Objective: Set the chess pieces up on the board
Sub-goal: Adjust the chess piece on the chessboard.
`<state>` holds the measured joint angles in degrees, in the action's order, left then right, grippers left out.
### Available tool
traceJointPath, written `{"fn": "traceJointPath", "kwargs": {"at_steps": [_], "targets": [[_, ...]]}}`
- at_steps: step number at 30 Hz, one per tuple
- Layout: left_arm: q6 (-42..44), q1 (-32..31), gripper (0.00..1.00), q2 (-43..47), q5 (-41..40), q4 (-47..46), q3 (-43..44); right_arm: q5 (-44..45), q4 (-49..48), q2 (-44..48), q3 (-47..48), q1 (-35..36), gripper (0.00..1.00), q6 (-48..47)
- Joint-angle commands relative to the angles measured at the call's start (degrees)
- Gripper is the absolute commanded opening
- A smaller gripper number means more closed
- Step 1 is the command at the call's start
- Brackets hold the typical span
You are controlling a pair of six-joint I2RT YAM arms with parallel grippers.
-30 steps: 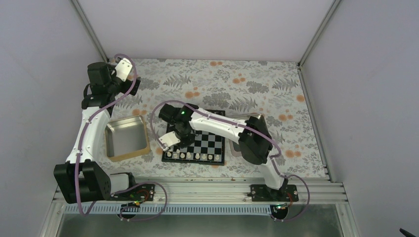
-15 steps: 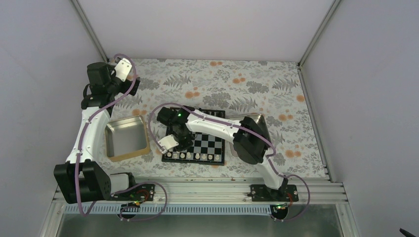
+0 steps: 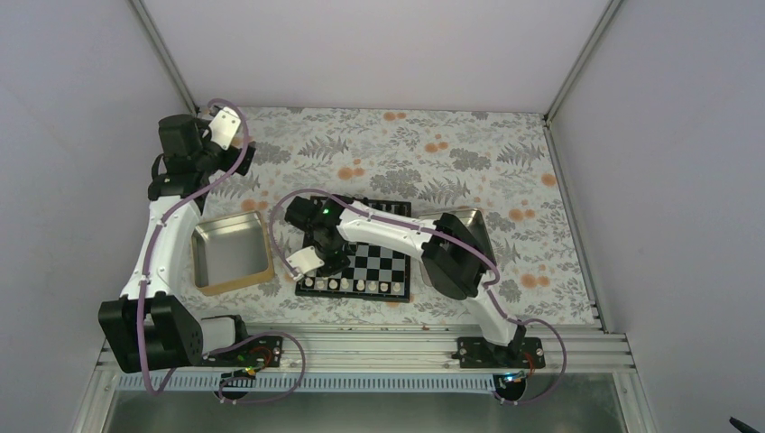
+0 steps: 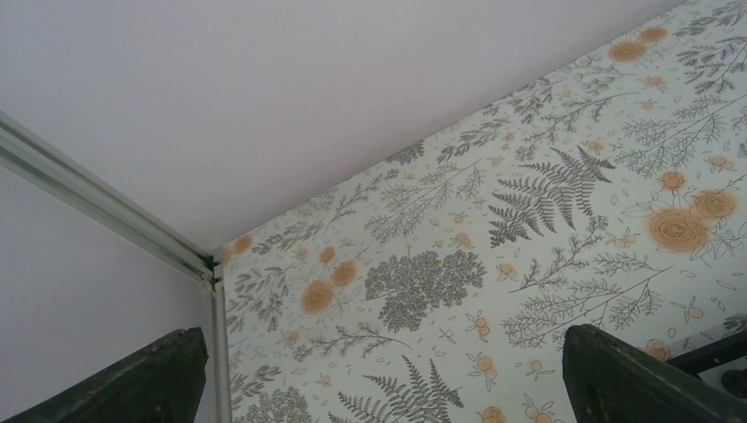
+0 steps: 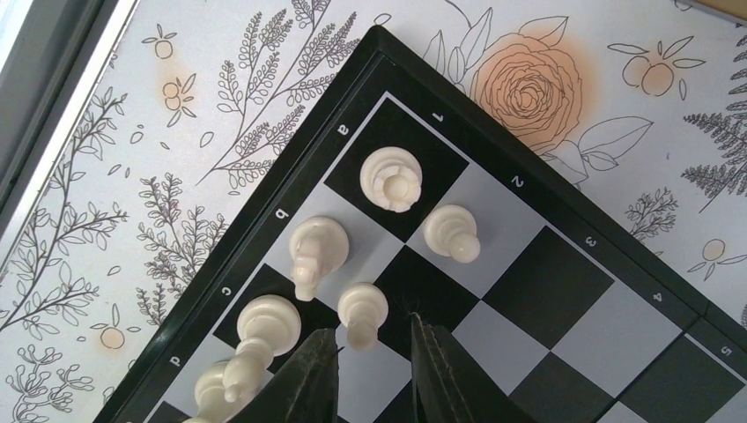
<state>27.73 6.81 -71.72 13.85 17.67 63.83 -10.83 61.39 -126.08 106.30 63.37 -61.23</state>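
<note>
The right gripper hovered low over a corner of the small black-and-silver chessboard, its fingers narrowly parted on either side of a glossy cream pawn standing on the dark b2 square, a sliver of board showing between the pawn and one finger. Beside it stood a second pawn on a2, with a rook, a knight and a bishop lined up along the black rim, which carried white letters and numerals. From above, the white chess pieces formed a row along the board's near edge, the board lying on the floral-patterned bench just right of a square metal tray. The left gripper was raised over the far-left corner, jaws wide apart and holding nothing.
</note>
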Motion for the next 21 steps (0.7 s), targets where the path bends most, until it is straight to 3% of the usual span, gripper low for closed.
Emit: {"fn": "traceJointPath", "kwargs": {"at_steps": [1,12,18,21], "targets": [[0.1,0.5,1.00,1.7,1.4,-1.4,-0.5,-0.2,-0.9,-1.9,1.3,0.6,0.24,0.1],[0.2,0.6,1.00,1.5,1.9,-1.3,-0.6,-0.7,-0.5,-2.7,1.2,0.5,0.20,-0.1],[0.1,0.6,1.00,1.6,1.9,-1.3,-0.6,-0.7,-0.2,-3.0,1.2,0.4,0.05,-0.1],[0.2,0.7,1.00,1.5,2.0,-1.4,-0.6,-0.4,-0.1,-2.7,1.1,0.3,0.04,0.0]]}}
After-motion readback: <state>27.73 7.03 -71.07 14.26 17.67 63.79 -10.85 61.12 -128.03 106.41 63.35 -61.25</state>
